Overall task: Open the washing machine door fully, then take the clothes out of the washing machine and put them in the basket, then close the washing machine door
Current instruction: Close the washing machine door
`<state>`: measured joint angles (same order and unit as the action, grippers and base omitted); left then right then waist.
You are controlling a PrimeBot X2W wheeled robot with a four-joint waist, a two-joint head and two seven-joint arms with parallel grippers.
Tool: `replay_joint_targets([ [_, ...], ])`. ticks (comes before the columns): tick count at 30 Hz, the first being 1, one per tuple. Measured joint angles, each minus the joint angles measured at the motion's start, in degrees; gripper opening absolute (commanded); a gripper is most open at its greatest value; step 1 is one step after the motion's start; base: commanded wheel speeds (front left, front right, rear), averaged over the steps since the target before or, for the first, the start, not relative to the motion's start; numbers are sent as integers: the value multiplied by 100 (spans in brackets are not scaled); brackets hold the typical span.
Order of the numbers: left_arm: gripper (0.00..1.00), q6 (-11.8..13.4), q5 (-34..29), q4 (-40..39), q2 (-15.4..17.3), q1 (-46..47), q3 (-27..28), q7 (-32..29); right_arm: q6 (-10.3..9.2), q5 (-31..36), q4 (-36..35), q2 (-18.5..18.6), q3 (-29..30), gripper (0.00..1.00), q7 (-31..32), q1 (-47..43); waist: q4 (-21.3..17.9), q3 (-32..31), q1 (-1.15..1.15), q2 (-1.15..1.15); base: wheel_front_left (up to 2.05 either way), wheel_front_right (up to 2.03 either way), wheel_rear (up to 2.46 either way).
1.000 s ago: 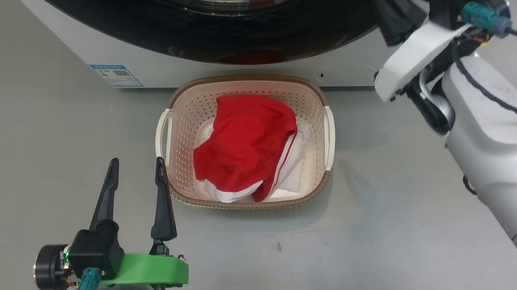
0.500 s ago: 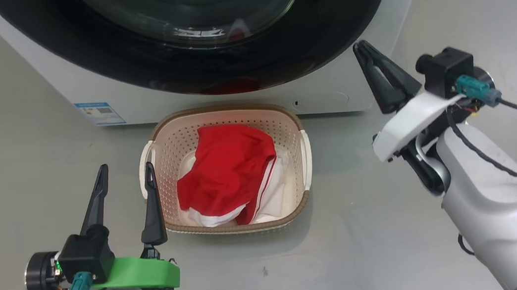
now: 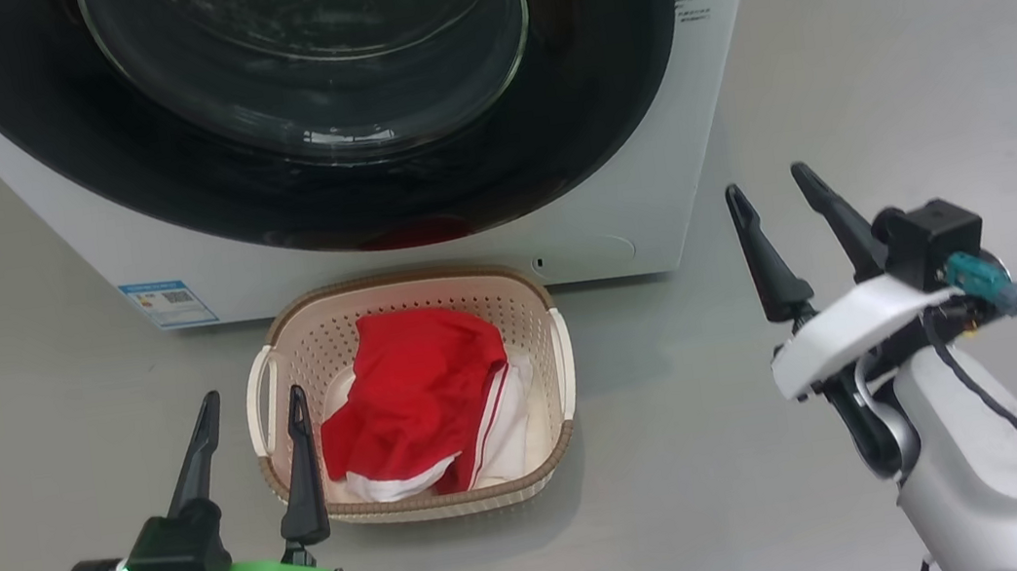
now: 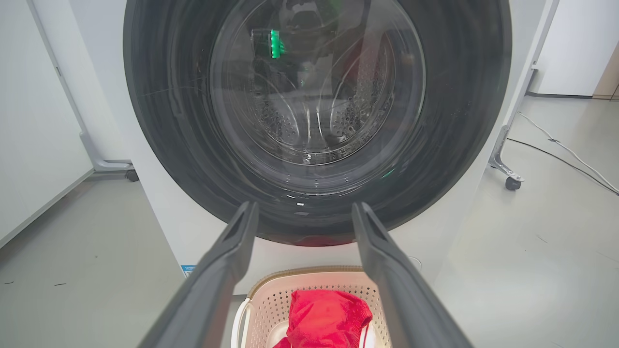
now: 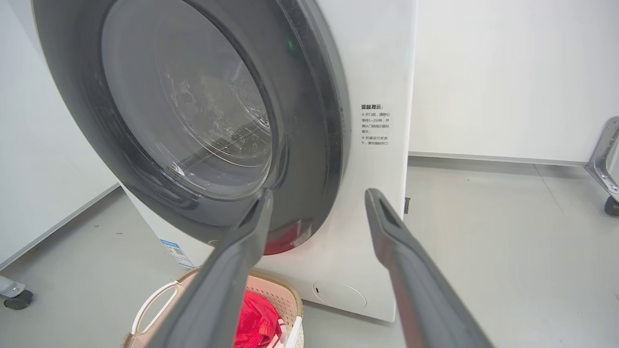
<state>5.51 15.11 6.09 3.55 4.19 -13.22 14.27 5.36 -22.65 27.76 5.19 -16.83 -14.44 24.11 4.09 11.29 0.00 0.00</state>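
The washing machine (image 3: 610, 164) stands ahead, and its door (image 3: 600, 87), black-rimmed with a clear glass bowl, lies flat against the front. Below it on the floor sits the basket (image 3: 410, 284) with the red and white clothes (image 3: 405, 397) heaped inside. My left gripper (image 3: 252, 396) hangs open beside the basket's left handle, holding nothing. My right gripper (image 3: 765, 181) is open and empty, right of the machine's lower corner and apart from it. In the left wrist view my gripper (image 4: 304, 205) faces the door (image 4: 159, 121) above the basket (image 4: 271, 290). The right wrist view has my gripper (image 5: 319, 193) before the door's rim (image 5: 309, 121).
A blue label sticker (image 3: 167, 304) marks the machine's lower left front. A wheeled metal frame (image 4: 512, 182) and a floor cable (image 4: 566, 150) lie to the machine's right. Grey floor spreads around the basket, with white walls behind.
My right gripper has opened and drawn back from the door's rim. The head camera has tilted, so the whole picture has shifted. The left gripper holds still beside the basket.
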Motion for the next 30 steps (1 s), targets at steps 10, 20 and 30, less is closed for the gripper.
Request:
replay_joint_targets([
  [10, 100, 1, 51, 55, 89, -401, 9, 0, -98, 1, -309, -67, 133, 100, 0, -871, -200, -410, 0, 0, 0, 0, 0],
  [20, 100, 0, 97, 62, 107, -710, -25, -11, -149, 21, -568, -109, 120, 100, 1, -1449, -372, -762, 0, 0, 0, 0, 0],
  [30, 100, 0, 102, -102, 142, -893, -63, -102, -254, 111, -893, -125, 123, 100, 0, -1885, -464, -937, 0, 0, 0, 0, 0],
])
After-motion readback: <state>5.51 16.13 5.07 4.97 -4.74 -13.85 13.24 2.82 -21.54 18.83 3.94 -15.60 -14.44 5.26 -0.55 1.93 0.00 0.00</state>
